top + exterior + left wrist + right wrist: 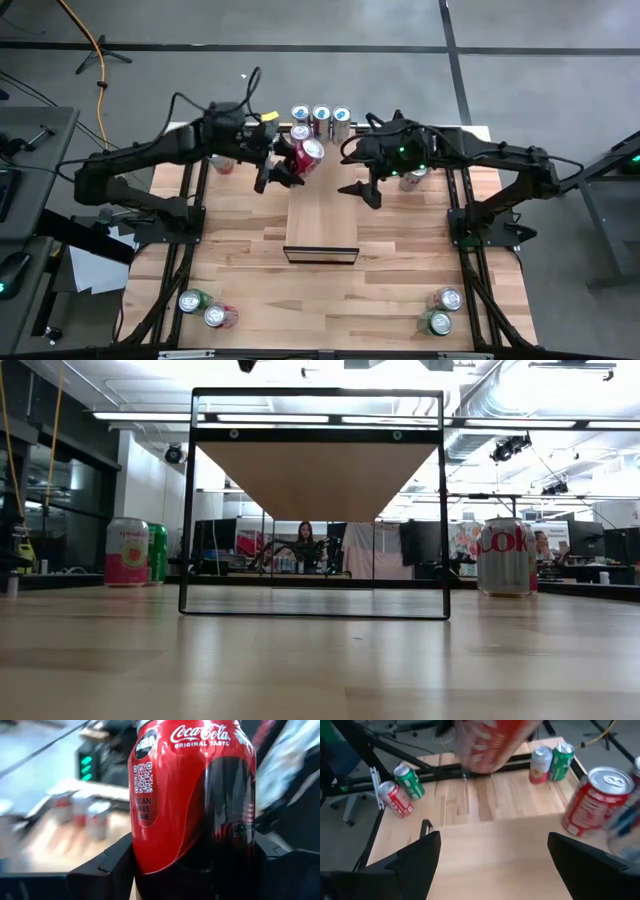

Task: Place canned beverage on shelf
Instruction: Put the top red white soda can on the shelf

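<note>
Red cola can [309,154], clamped between the fingers of the left claw [284,168] and held tilted above the far end of the shelf [322,222], its long axis leaning off vertical. The pale shelf panel runs near-to-far at the centre of the surface [400,290], just near of the can. The right claw [364,190], fingers apart and holding nothing, hangs over the shelf's far right edge; the left arm is nearer the can, so placement appears to fall to it

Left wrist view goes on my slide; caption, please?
Left gripper holds a red Coca-Cola can between its dark fingers.
</note>
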Controlling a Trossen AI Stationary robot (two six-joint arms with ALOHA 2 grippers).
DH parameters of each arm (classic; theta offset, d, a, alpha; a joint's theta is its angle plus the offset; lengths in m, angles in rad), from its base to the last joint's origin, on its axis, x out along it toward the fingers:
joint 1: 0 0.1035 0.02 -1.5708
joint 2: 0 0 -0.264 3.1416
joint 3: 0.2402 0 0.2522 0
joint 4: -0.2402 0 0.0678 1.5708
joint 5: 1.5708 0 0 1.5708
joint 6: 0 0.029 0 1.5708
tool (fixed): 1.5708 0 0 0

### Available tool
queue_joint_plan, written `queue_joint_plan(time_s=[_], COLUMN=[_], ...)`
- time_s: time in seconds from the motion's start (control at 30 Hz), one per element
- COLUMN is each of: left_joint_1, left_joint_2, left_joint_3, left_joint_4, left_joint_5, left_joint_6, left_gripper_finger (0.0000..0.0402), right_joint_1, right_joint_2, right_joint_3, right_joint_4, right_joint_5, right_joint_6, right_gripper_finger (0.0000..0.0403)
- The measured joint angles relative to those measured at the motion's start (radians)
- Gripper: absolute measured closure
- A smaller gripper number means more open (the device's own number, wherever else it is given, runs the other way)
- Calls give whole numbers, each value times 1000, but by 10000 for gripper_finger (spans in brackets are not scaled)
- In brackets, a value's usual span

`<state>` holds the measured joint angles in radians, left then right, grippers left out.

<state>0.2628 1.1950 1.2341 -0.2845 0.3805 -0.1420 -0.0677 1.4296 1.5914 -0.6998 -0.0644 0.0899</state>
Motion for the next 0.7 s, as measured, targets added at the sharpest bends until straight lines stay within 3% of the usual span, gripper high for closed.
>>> queue_joint_plan(time_s=[0.23,0.37,0.47,0.7], left_joint_1=[-63,-87,-98,-100], left_joint_2=[-65,-66,-56,-16], left_joint_3=[-364,-497,-539,-539], left_joint_4=[603,949,1060,1103], left_joint_5=[9,11,25,56], left_joint_6=[-318,-487,-561,-571], left_gripper_finger=[188,189,189,189], right_joint_1=[0,0,-5,-40], right_joint_2=[2,2,2,1], right_joint_3=[-216,-260,-257,-250], right_joint_4=[425,646,729,884], right_joint_5=[-101,-138,-139,-165], right_joint_6=[98,133,109,129], right_gripper_finger=[52,52,52,52])
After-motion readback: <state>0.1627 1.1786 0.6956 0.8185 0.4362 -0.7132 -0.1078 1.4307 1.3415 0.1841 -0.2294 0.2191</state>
